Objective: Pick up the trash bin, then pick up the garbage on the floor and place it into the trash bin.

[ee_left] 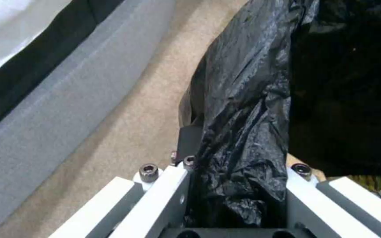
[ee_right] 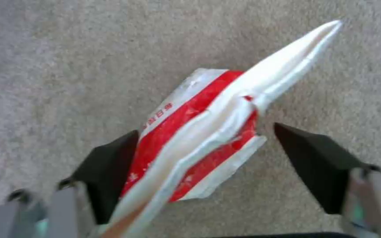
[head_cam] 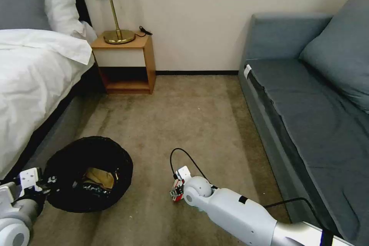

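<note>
Bed (head_cam: 34, 80): far left in the head view, white sheets; its grey base runs along the carpet in the left wrist view.
Left end effector (head_cam: 46, 182): low at the left edge of the head view, at the near-left rim of the bin; the left wrist view shows its fingers (ee_left: 190, 138) clamped on the bag-covered rim.
Bin (head_cam: 89, 173): by the bed's side, lined with a black bag (ee_left: 243, 109); whether it rests on the carpet or hangs just above it cannot be told.
Inside the bin: the head view shows tan and gold-brown scraps (head_cam: 100, 178); what each one is cannot be made out.
Nightstand (head_cam: 125, 61): against the far wall, carrying a brass lamp (head_cam: 115, 15).
Right end effector (head_cam: 176, 193): down at the carpet, mid-frame in the head view, largely hidden behind its own wrist.
Packet (ee_right: 199, 138): red and white, on the carpet; the right wrist view shows it between the spread fingers (ee_right: 106, 165), one touching it, the other apart.
Sofa (head_cam: 307, 96): blue-grey, along the right.
</note>
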